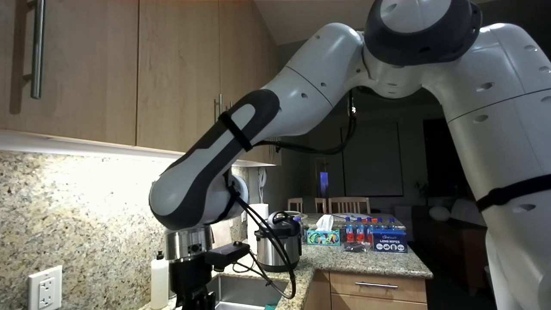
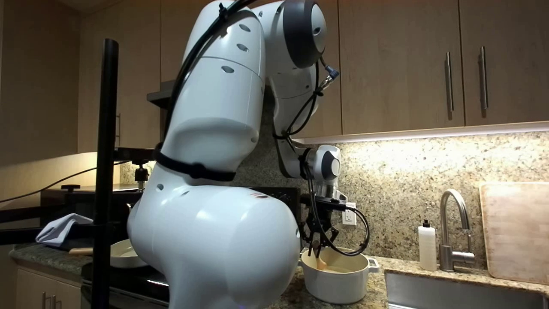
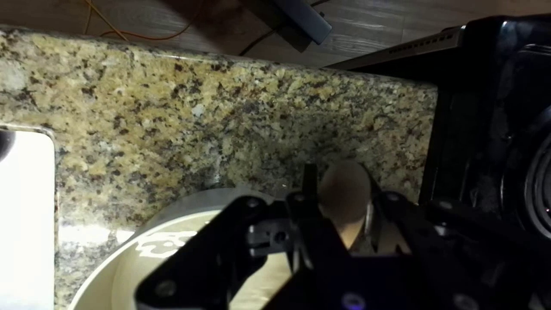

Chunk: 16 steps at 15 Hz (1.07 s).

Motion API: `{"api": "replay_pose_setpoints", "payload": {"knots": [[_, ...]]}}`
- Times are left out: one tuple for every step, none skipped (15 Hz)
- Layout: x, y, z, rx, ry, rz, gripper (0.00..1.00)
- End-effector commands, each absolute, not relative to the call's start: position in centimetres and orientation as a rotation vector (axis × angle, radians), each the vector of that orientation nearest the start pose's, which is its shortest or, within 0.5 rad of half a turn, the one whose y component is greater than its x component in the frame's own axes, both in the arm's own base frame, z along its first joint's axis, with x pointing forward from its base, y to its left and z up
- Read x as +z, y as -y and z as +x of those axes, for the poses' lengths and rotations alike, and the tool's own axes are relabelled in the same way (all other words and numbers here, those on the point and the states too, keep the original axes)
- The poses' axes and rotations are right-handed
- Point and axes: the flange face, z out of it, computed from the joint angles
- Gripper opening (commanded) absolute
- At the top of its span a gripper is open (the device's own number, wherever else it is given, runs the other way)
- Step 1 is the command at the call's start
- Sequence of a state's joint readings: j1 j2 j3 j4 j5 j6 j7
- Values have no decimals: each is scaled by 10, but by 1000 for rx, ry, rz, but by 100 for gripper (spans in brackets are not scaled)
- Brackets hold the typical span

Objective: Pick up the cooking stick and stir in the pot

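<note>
Cream coats the pan (image 2: pixel 122 260) at far left in an exterior view, well apart from my work. Rightward, my gripper (image 2: pixel 315 251) is drawn in on the wooden cooking stick (image 2: pixel 321 262), a finger to either side of it in the wrist view. The stick slants down into the pot (image 2: pixel 336 286); how deep, I cannot tell. I judge the picking up done and stirring in hand: next calls for a firm hold and slow circles inside the rim. Farther right stand a bottle (image 2: pixel 427 248) and faucet (image 2: pixel 447 253).
</note>
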<state>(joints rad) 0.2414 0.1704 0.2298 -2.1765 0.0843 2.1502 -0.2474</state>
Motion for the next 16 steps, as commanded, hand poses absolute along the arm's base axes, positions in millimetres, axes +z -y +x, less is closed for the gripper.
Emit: {"api": "replay_pose_setpoints", "payload": {"knots": [[306,-257,477,315,1040,-2900,6],[308,-259,478,308,1044,-2902,6],[312,-255,481,288,1017,-2913,6],[314,-251,484,278,989,-2921,6],[317,-245,488,267,948,-2928,6],[320,-241,492,261,914,-2935,6],[322,-234,496,253,874,-2938,6],[323,-229,500,246,845,-2944,6],[324,-222,502,238,816,-2946,6],[324,-217,504,235,797,-2949,6],[324,-212,505,231,779,-2953,6],[324,-208,505,226,758,-2958,6],[324,-203,503,220,735,-2964,6],[324,-201,500,207,715,-2971,6],[325,-200,494,185,711,-2978,6],[324,-201,489,165,708,-2986,6]]}}
